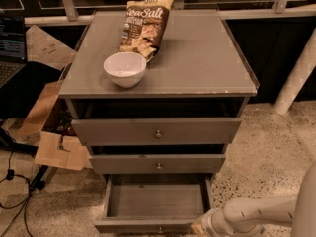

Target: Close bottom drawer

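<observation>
The bottom drawer (156, 200) of the grey cabinet is pulled far out, its plain grey inside bare. Its low front panel (143, 226) with a small round knob (159, 229) runs along the frame's lower edge. My gripper (197, 227) comes in from the lower right on a white arm (256, 215) and sits at the right end of that front panel, against its front right corner. The middle drawer (158, 164) and top drawer (157, 131) stand slightly out above it.
On the cabinet top (197, 58) stand a white bowl (125, 68) and a bag of chips (143, 25). Cardboard (58, 149) and cables (15, 181) lie on the floor to the left. A laptop (11, 46) sits far left. A white post (296, 78) leans at right.
</observation>
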Robot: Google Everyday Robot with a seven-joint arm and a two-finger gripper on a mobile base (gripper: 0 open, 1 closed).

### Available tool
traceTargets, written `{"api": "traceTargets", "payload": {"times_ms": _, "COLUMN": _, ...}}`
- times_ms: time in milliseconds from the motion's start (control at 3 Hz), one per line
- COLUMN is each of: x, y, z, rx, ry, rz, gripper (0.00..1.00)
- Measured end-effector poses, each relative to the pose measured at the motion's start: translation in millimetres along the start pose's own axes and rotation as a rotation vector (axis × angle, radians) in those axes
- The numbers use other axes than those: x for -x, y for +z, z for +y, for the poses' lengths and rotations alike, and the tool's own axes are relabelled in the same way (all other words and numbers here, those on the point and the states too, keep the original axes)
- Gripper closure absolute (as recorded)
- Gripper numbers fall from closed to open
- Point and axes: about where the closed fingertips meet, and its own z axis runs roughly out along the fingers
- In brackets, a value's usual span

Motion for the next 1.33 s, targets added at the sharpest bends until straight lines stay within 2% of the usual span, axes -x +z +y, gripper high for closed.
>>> {"api": "traceTargets", "payload": {"times_ms": 667, "x": -7.7, "y": 3.7, "z": 1.4, "rx": 0.015, "ry": -0.003, "rz": -0.02, "gripper": 1.0}}
{"api": "traceTargets", "payload": {"times_ms": 1000, "x": -18.8, "y": 14.8, "z": -0.9, "rx": 0.045, "ry": -0.007, "rz": -0.061, "gripper": 1.0}}
{"api": "traceTargets", "payload": {"times_ms": 1333, "x": -26.4, "y": 30.4, "z": -5.4, "rx": 0.053, "ry": -0.007, "rz": -0.073, "gripper": 1.0}}
